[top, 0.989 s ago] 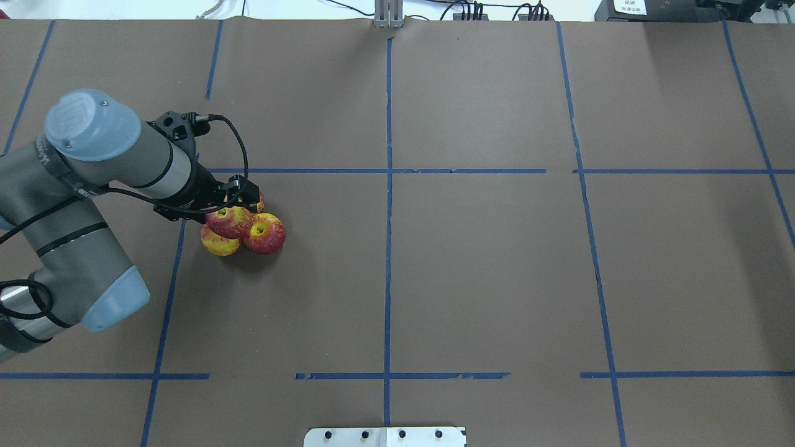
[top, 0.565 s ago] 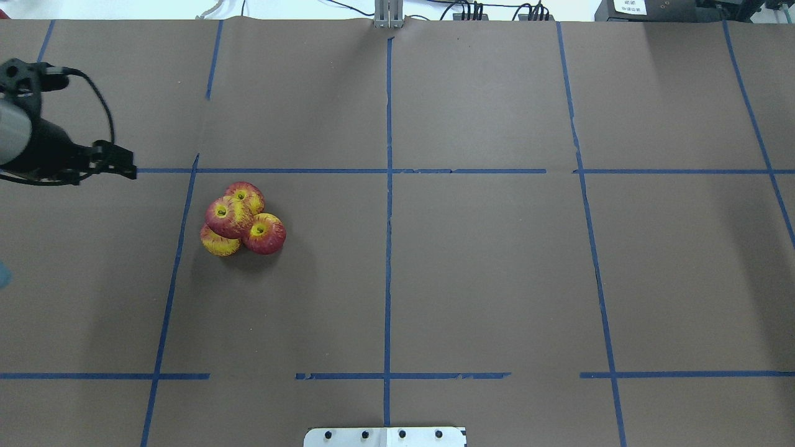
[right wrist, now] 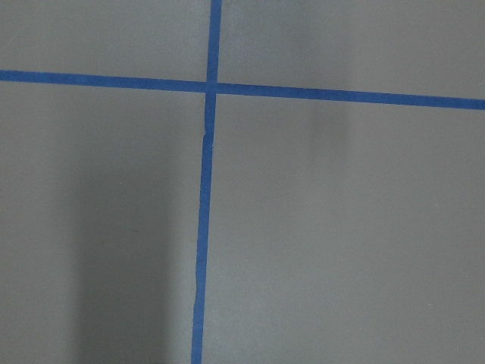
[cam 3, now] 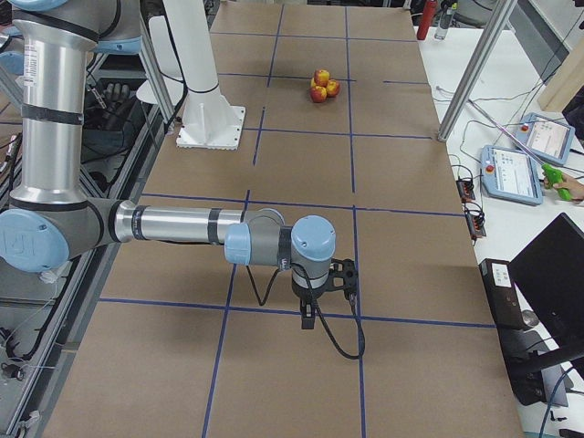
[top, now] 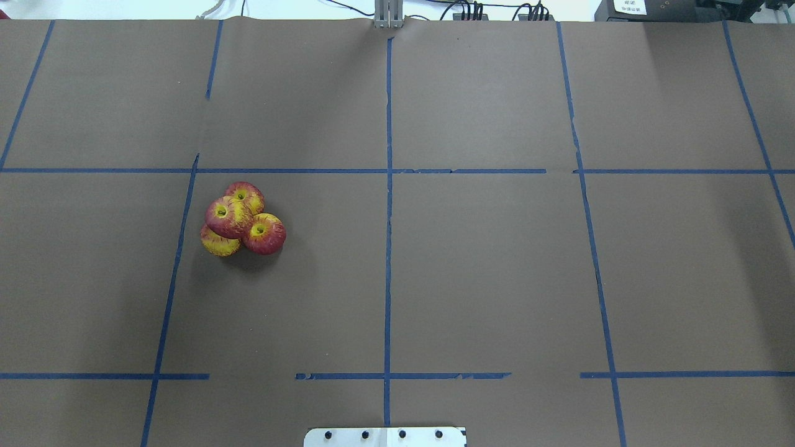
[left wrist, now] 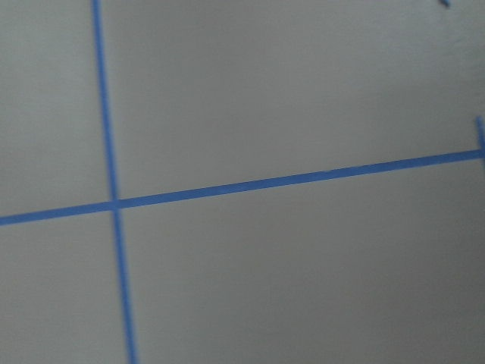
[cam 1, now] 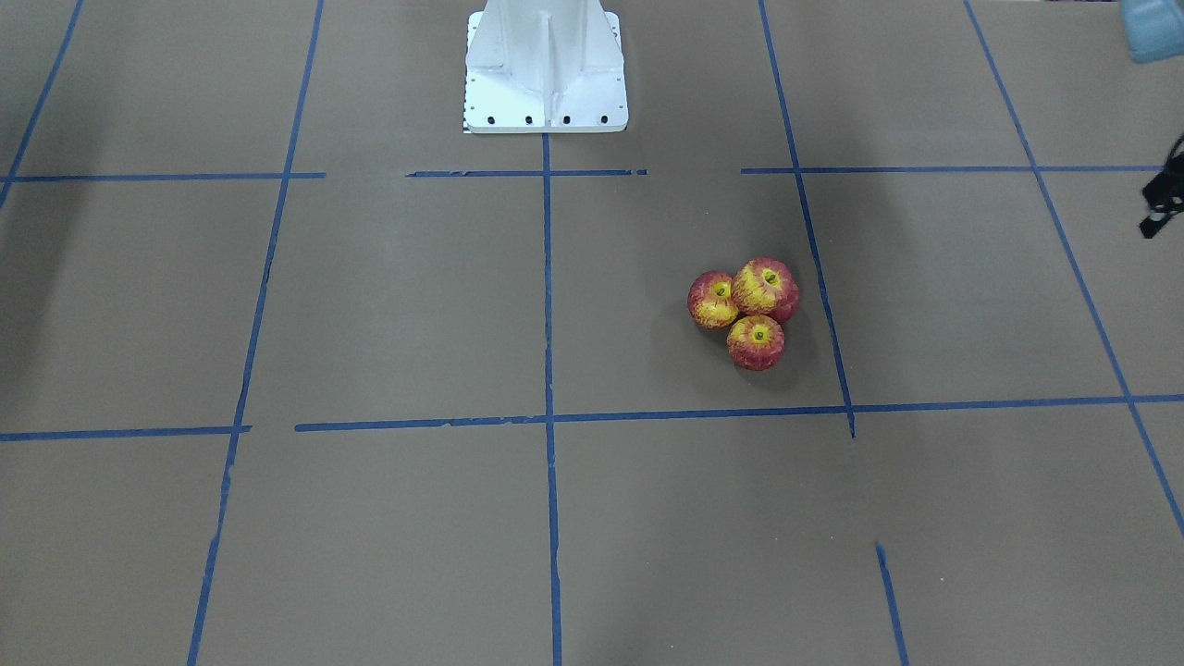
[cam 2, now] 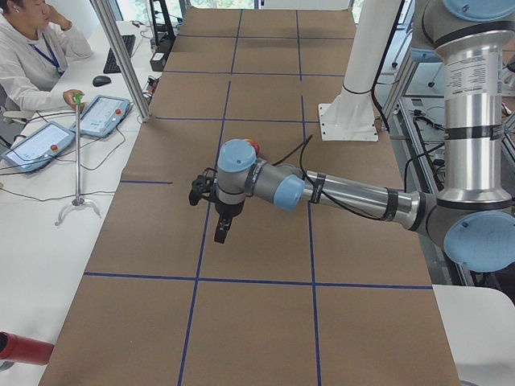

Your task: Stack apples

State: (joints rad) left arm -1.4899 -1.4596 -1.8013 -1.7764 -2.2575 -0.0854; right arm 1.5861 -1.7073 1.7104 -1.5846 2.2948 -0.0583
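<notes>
Four apples [top: 231,217] heaped on bench [top: 497,279], forward and to robot's left of white base plate [cam 1: 546,92]: three touching below, fourth resting on top (dimple up). Farther left of base plate than heap, left jaws hang over bench; apart or together, cannot tell. Well right of base plate, right jaws over blue tape cross [right wrist: 211,87]; state likewise unreadable.

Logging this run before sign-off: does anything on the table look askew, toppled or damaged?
Nothing stands out. The top apple rests stem-up on the three lower apples, which sit bunched together; none lies apart on the table.
</notes>
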